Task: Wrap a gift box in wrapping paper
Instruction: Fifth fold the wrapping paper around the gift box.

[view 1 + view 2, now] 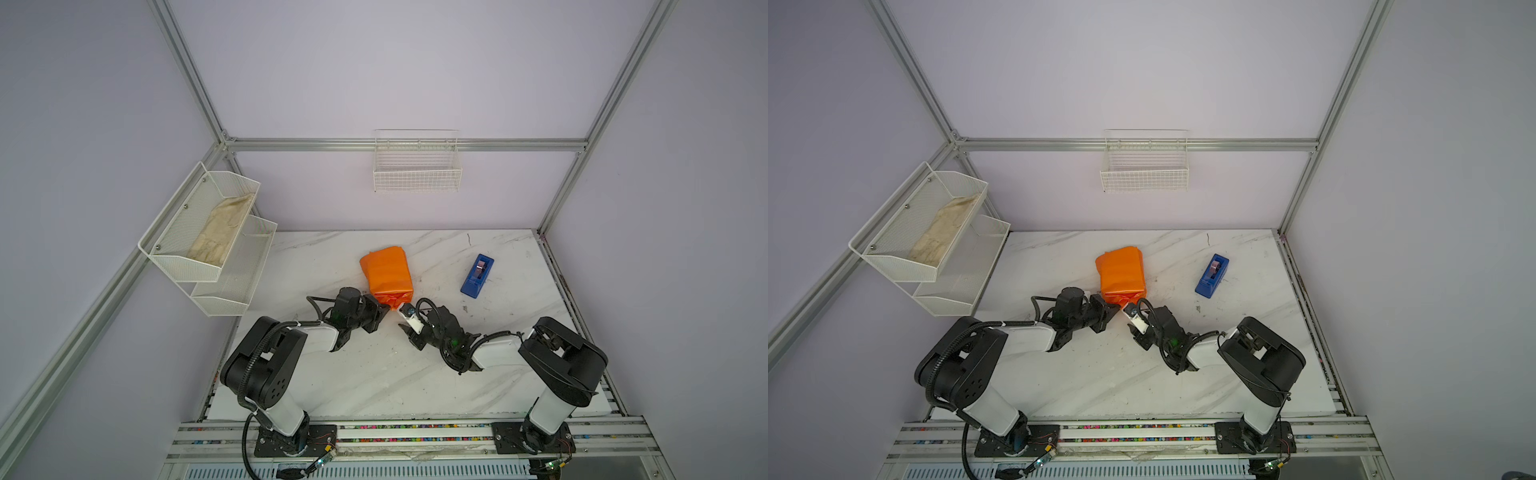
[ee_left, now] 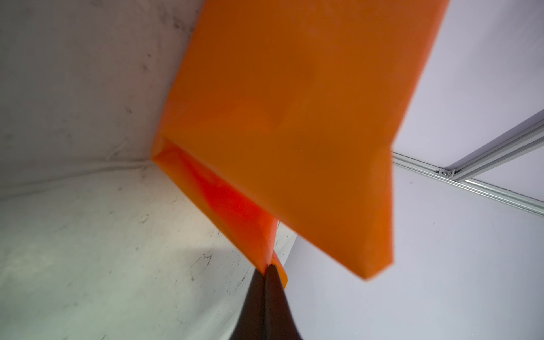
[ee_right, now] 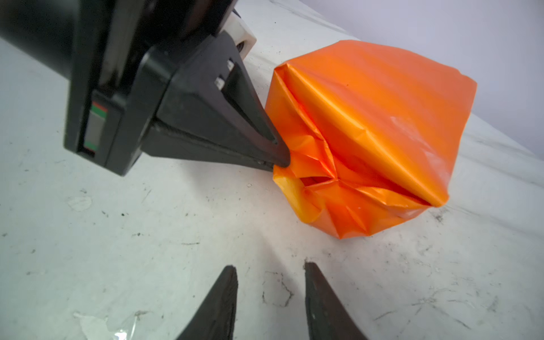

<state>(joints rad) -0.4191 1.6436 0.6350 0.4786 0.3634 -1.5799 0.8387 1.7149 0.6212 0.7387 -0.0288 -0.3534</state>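
While pinching paper (image 3: 382, 117) with left gripper (image 3: 282, 162), reach with right gripper (image 3: 269, 265) (wide apart, empty); crumpled end just ahead.

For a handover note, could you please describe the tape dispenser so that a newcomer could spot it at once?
Start at the white marble tabletop and look toward its far right corner. The tape dispenser lies there alone, right of the bundled orange wrapping paper. It is the only blue thing in sight, a wedge holding a small roll.
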